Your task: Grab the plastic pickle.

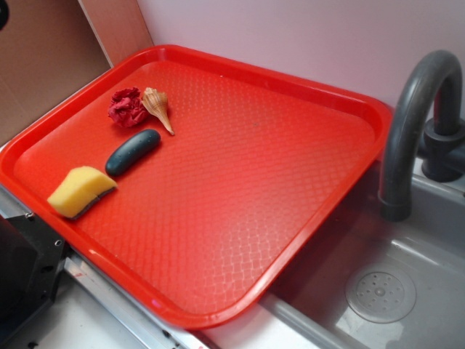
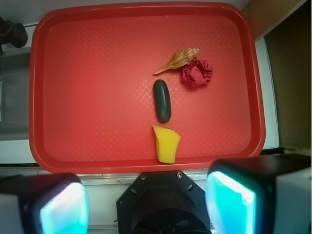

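In the wrist view the two fingers (image 2: 229, 202) fill the lower corners, spread wide apart with nothing between them, hanging high over the near rim of the red tray (image 2: 73, 97). Just past that rim lies the yellow sponge (image 2: 166, 143), and at its 12 o'clock, close but not touching, the plastic pickle (image 2: 162, 100) lies flat on the tray, its long axis running away from the camera. Beyond the pickle, at about 1 o'clock, the tan seashell (image 2: 178, 60) rests with a crumpled red cloth (image 2: 197, 73) against its right side. In the exterior view the tray overhangs a grey sink (image 1: 378, 291) with a dark faucet (image 1: 410, 123).
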You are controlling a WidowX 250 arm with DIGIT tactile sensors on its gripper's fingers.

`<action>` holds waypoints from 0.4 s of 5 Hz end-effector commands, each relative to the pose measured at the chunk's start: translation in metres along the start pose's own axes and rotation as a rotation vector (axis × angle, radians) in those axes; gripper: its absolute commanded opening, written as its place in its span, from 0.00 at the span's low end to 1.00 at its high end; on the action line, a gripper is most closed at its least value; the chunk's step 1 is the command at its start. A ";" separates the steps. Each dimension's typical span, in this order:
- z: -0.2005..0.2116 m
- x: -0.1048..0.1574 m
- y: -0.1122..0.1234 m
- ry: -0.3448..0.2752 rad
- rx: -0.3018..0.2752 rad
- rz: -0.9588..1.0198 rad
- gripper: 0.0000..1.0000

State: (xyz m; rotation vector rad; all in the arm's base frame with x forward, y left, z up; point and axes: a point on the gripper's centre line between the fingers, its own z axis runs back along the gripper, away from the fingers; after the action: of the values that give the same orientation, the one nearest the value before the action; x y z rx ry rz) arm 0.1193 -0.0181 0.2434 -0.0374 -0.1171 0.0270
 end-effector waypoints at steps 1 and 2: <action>0.000 0.000 0.000 0.000 0.000 0.000 1.00; -0.011 0.018 0.001 -0.007 -0.014 0.056 1.00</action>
State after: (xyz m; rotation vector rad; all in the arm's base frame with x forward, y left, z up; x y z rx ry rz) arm 0.1383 -0.0169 0.2287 -0.0515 -0.0989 0.0781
